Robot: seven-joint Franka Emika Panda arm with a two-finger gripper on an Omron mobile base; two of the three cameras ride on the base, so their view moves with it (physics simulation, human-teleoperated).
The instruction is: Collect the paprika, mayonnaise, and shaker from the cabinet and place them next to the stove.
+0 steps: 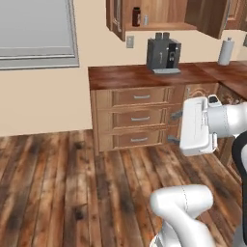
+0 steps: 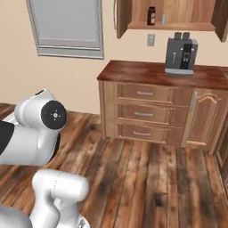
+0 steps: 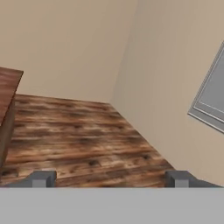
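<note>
Gripper [image 1: 174, 127] wide open, empty, touching nothing.

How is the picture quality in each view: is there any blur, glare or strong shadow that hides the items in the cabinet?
Left base view: even, flat light, no glare; the paprika and shaker in the cabinet are small and soft. Right base view: the same soft light; both bottles readable but tiny. Hand view: slightly blurred floor and wall, faint shadows, open claw tips sharp enough.

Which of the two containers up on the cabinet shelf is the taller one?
The paprika, the dark red-brown bottle with a black cap. The shaker beside it is shorter, slim and pale grey.
</note>
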